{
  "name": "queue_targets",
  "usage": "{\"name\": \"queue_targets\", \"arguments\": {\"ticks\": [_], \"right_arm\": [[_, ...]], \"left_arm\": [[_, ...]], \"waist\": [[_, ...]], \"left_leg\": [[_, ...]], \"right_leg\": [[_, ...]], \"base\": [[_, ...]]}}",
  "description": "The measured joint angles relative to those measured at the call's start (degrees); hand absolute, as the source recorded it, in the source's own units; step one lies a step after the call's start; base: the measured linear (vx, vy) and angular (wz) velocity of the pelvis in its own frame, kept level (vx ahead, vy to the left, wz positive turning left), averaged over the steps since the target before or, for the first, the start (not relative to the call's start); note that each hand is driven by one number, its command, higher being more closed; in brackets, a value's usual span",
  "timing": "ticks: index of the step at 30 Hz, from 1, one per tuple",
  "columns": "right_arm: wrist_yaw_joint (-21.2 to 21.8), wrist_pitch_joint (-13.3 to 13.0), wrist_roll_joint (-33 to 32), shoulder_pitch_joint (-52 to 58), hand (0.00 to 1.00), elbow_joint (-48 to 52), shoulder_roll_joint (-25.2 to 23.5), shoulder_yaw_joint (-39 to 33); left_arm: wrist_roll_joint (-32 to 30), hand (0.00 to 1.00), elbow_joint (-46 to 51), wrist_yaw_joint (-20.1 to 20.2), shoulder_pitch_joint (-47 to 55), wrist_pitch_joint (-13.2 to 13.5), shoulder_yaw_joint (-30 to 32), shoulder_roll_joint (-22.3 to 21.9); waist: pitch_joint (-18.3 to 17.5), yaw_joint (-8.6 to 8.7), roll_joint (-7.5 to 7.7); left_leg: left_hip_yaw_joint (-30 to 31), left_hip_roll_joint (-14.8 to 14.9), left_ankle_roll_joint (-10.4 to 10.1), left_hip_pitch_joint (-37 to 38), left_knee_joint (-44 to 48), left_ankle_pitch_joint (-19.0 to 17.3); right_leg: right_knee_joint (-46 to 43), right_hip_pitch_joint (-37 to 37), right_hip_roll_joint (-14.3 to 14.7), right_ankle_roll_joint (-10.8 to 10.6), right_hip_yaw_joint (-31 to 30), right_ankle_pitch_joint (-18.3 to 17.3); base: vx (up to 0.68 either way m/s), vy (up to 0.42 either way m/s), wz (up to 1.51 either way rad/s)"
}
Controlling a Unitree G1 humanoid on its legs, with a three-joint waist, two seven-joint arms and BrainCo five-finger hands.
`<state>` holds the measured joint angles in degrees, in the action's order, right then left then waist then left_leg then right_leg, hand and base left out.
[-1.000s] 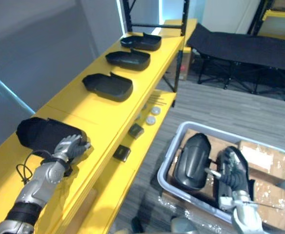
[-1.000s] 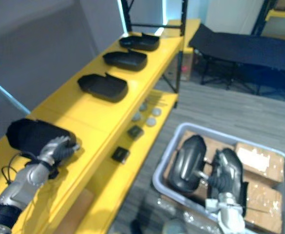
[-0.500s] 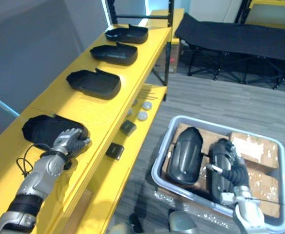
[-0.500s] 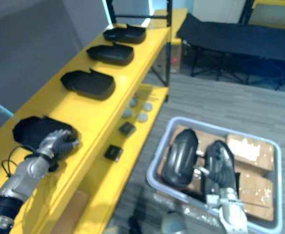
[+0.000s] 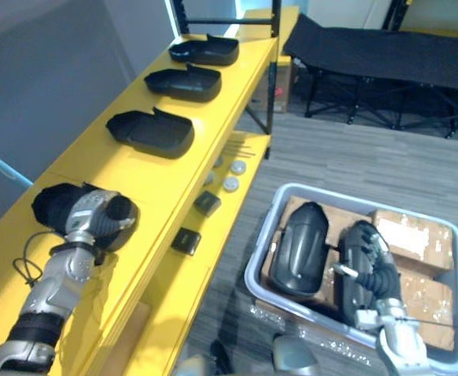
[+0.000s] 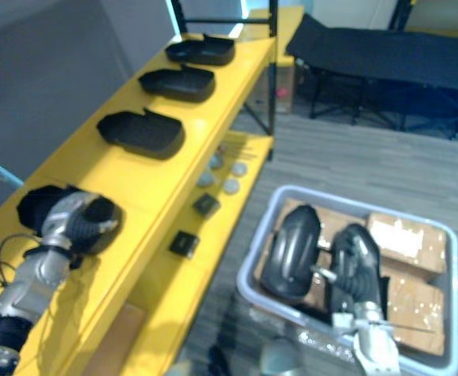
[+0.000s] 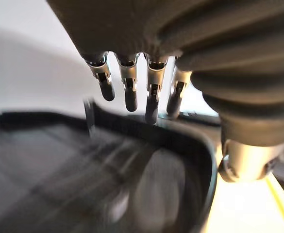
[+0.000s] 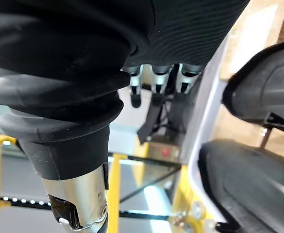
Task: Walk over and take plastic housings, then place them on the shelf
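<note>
A black plastic housing (image 5: 50, 205) lies open side up on the near end of the yellow shelf top (image 5: 160, 178). My left hand (image 5: 88, 215) hovers over its right part, open, and the straight fingers (image 7: 127, 85) hang above the housing's hollow (image 7: 74, 165) without touching it. Farther along the shelf lie three more black housings (image 5: 152, 131). At lower right, two black housings (image 5: 301, 249) stand in a grey bin (image 5: 254, 276). My right hand (image 5: 379, 274) hovers open above the right-hand housing (image 5: 348, 283), its fingers (image 8: 156, 81) straight.
Cardboard boxes (image 5: 413, 235) fill the bin's right half. The lower yellow shelf holds two small black blocks (image 5: 185, 240) and round discs (image 5: 230, 184). A black cot (image 5: 385, 55) stands at the back on the grey floor. A grey wall runs along the shelf's left.
My left hand's fingers have uncurled and let go of the near housing, which now rests on the shelf. The right hand stays above the housing in the bin.
</note>
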<state>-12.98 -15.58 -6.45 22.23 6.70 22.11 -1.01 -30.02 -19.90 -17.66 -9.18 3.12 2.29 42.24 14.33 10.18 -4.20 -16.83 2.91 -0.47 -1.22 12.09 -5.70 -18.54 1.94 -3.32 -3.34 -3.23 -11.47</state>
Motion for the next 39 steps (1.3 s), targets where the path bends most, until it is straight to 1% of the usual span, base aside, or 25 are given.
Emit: {"name": "queue_targets", "arguments": {"ticks": [1,2,4,5,6,7,8,9,10,11,13,14,16,17,18,20,21,22,23,24,27,28,31,33,39], "right_arm": [[0.39,-0.84,-0.01,0.26,0.0,0.03,-0.18,0.0],[0.68,-2.28,-0.02,0.72,0.0,0.18,-0.58,0.09],[0.69,-3.55,0.03,1.01,0.0,0.53,-1.14,0.08],[0.78,-5.15,0.37,1.15,0.0,1.53,-1.85,0.08],[0.76,-6.11,0.47,1.12,0.0,1.91,-2.0,0.08],[0.66,-7.89,0.56,1.01,0.0,2.38,-2.01,-0.01],[0.29,-9.06,0.73,0.87,0.0,2.58,-2.09,-0.01],[0.15,-9.37,0.98,0.79,0.0,2.72,-2.25,-0.12],[-0.39,-9.58,1.69,0.43,0.0,3.1,-2.58,-0.43],[-0.83,-9.61,1.71,0.05,0.0,3.31,-2.75,-0.61],[-2.85,-10.16,1.76,-1.31,0.0,4.15,-3.65,-2.63],[-3.46,-10.42,1.76,-1.6,0.0,4.15,-3.9,-3.04],[-4.76,-10.65,1.51,-3.55,0.0,4.94,-5.41,-5.06],[-4.63,-10.67,1.27,-3.73,0.0,5.28,-5.82,-5.38],[-4.08,-10.87,-0.16,-3.85,0.0,6.02,-6.56,-5.52],[-1.06,-11.13,-4.98,-4.67,0.0,6.91,-8.5,-5.16],[-0.56,-11.13,-5.86,-4.79,0.0,6.91,-8.77,-5.11],[0.97,-11.12,-8.97,-5.01,0.0,6.9,-9.84,-4.86],[2.01,-11.08,-11.25,-5.22,0.0,6.9,-10.75,-4.63],[3.1,-11.07,-14.29,-5.79,0.0,6.9,-12.0,-4.19],[3.86,-11.09,-19.0,-5.93,0.0,6.88,-14.69,-3.79],[4.42,-11.1,-20.66,-5.08,0.0,6.78,-15.93,-3.71],[4.39,-11.09,-21.04,-3.38,0.0,6.13,-17.67,-3.27],[4.77,-11.09,-22.17,-2.97,0.0,5.82,-18.14,-2.64],[6.61,-11.11,-22.17,-2.13,0.0,3.45,-19.03,-2.1]], "left_arm": [[0.28,0.0,1.69,-1.44,1.56,-0.51,1.95,0.0],[1.02,0.0,4.68,-4.0,4.54,-0.93,3.97,-0.07],[2.42,0.0,7.18,-6.07,6.81,-1.23,4.83,-0.1],[3.64,0.0,10.54,-8.72,9.76,-1.33,6.68,-0.93],[4.53,0.0,12.12,-9.86,10.85,-1.42,7.44,-1.5],[5.18,0.0,15.25,-11.84,12.46,-1.44,9.16,-3.34],[5.46,0.0,18.53,-13.34,14.21,-1.1,10.53,-5.25],[5.48,0.0,20.11,-13.91,15.12,-0.8,10.92,-6.07],[5.76,0.0,23.41,-14.86,16.7,-0.4,11.22,-7.64],[6.6,0.0,25.18,-14.91,17.39,0.02,11.24,-8.4],[7.29,0.0,31.68,-14.94,19.76,1.14,11.49,-12.79],[7.59,0.0,32.9,-14.93,20.55,1.82,12.04,-14.05],[12.23,0.0,38.05,-14.85,23.35,3.98,15.4,-20.15],[13.61,0.0,39.01,-14.87,24.13,4.55,15.98,-21.93],[16.9,0.0,40.74,-14.88,25.72,5.44,16.78,-25.27],[23.06,0.0,42.89,-14.37,28.7,7.7,17.19,-31.78],[23.74,0.0,43.1,-14.2,28.98,8.03,17.07,-32.54],[25.77,0.0,43.42,-13.29,29.87,9.37,16.42,-35.26],[27.03,0.0,43.49,-12.88,30.6,10.4,15.85,-36.75],[28.38,0.0,43.59,-12.31,32.08,11.82,15.0,-38.04],[31.81,0.0,44.01,-10.53,34.21,14.14,14.29,-40.35],[35.55,0.0,44.44,-9.81,34.21,15.89,13.93,-41.46],[43.17,0.0,45.21,-7.84,34.05,18.68,12.77,-42.75],[43.42,0.0,45.25,-7.78,34.01,20.25,12.21,-43.03],[42.43,0.0,46.02,-9.05,32.38,22.13,11.97,-42.73]], "waist": [[-0.13,-0.03,-0.03],[-0.22,-0.09,-0.17],[-0.4,-0.38,-0.36],[-0.93,-1.15,-0.56],[-1.06,-1.53,-0.54],[-1.18,-1.8,-0.47],[-1.89,-2.19,-0.24],[-2.42,-2.66,-0.03],[-3.22,-3.73,0.3],[-3.31,-4.07,0.43],[-3.8,-5.54,1.33],[-4.01,-6.08,1.47],[-4.05,-6.69,2.0],[-4.11,-6.93,2.1],[-4.18,-7.69,2.12],[-4.19,-8.79,2.29],[-4.13,-8.79,2.38],[-3.91,-8.97,2.82],[-3.92,-9.6,3.15],[-3.93,-9.83,3.73],[-3.91,-9.83,4.68],[-3.74,-9.78,4.98],[-3.72,-9.53,5.08],[-3.69,-9.42,5.12],[-3.4,-9.3,6.15]], "left_leg": [[0.56,-0.29,0.02,0.64,-0.82,0.35],[1.13,-0.71,0.0,1.41,-2.17,0.96],[1.8,-0.93,-0.02,1.48,-2.71,1.28],[2.2,-1.17,-0.01,1.61,-3.65,1.86],[2.43,-1.33,0.0,1.81,-4.1,2.13],[3.84,-1.69,-0.03,2.2,-4.78,2.54],[5.06,-1.87,-0.06,2.2,-5.11,2.78],[5.32,-1.91,-0.1,2.22,-5.51,2.98],[5.99,-1.88,-0.17,2.13,-5.85,3.17],[6.9,-1.97,-0.19,2.13,-5.82,3.21],[8.7,-2.43,-0.1,2.12,-6.27,3.65],[9.0,-2.54,-0.05,2.1,-6.48,3.8],[10.8,-3.1,0.15,1.99,-6.75,4.16],[11.23,-3.32,0.2,1.99,-6.76,4.19],[11.46,-3.59,0.28,1.99,-6.96,4.27],[12.56,-4.21,0.63,1.96,-7.72,4.96],[12.92,-4.34,0.66,1.93,-7.76,5.04],[13.76,-4.62,0.72,1.93,-7.86,5.2],[14.15,-4.71,0.71,1.91,-7.91,5.2],[14.63,-4.82,0.69,1.89,-7.98,5.31],[14.96,-4.94,0.68,1.85,-8.39,5.62],[15.16,-5.06,0.72,1.74,-8.56,5.8],[15.36,-5.34,0.88,1.18,-8.59,5.93],[15.1,-5.44,0.95,1.13,-8.8,5.98],[14.36,-5.56,1.15,1.19,-10.11,6.33]], "right_leg": [[0.48,-0.75,-0.16,0.0,0.51,-0.01],[1.24,-1.65,-0.45,0.01,1.32,-0.03],[1.72,-2.03,-0.56,0.01,1.94,-0.01],[2.25,-2.14,-0.63,0.04,2.4,0.13],[2.47,-2.32,-0.7,0.05,2.66,0.19],[3.34,-3.46,-0.83,0.0,3.71,0.33],[4.48,-4.39,-0.88,0.03,4.9,0.62],[4.95,-4.59,-0.83,0.05,5.14,0.8],[6.41,-5.42,-0.71,0.15,5.99,1.37],[7.23,-6.21,-0.68,0.15,6.65,1.63],[9.42,-7.92,-0.8,0.04,8.66,2.32],[9.96,-8.17,-0.83,0.05,9.03,2.56],[11.75,-9.71,-1.09,-0.07,10.83,3.15],[12.15,-10.1,-1.19,-0.11,11.16,3.24],[12.26,-10.18,-1.39,-0.13,11.3,3.26],[12.52,-10.56,-1.66,-0.25,12.6,3.33],[12.63,-10.71,-1.69,-0.27,12.84,3.34],[13.08,-11.33,-1.78,-0.33,13.97,3.38],[13.24,-11.54,-1.97,-0.34,14.22,3.39],[13.35,-11.8,-2.03,-0.34,14.69,3.39],[13.46,-11.85,-2.11,-0.33,15.25,3.38],[13.45,-11.82,-2.21,-0.33,15.61,3.38],[13.14,-11.38,-2.45,-0.42,15.77,3.43],[13.05,-11.13,-2.62,-0.47,15.67,3.47],[13.13,-10.28,-2.81,-0.58,14.8,3.61]], "base": [[0.01,-0.011,0.26],[0.02,-0.015,0.27],[0.01,-0.013,0.21],[0.02,-0.014,0.16],[0.03,-0.02,0.3],[0.03,-0.024,0.46],[0.03,-0.023,0.48],[0.03,-0.02,0.38],[0.03,-0.012,0.26],[0.04,-0.019,0.46],[0.01,-0.011,0.45],[0.01,0.011,0.33],[0.01,0.021,0.38],[0.0,0.03,0.28],[0.01,0.03,0.17],[0.0,0.017,0.24],[-0.01,-0.011,0.4],[-0.02,-0.008,0.32],[-0.02,0.005,0.36],[-0.01,0.007,0.2],[-0.01,-0.008,0.1],[0.0,-0.007,0.08],[0.0,0.002,0.05],[0.01,0.009,-0.03],[0.02,0.006,-0.05]]}}
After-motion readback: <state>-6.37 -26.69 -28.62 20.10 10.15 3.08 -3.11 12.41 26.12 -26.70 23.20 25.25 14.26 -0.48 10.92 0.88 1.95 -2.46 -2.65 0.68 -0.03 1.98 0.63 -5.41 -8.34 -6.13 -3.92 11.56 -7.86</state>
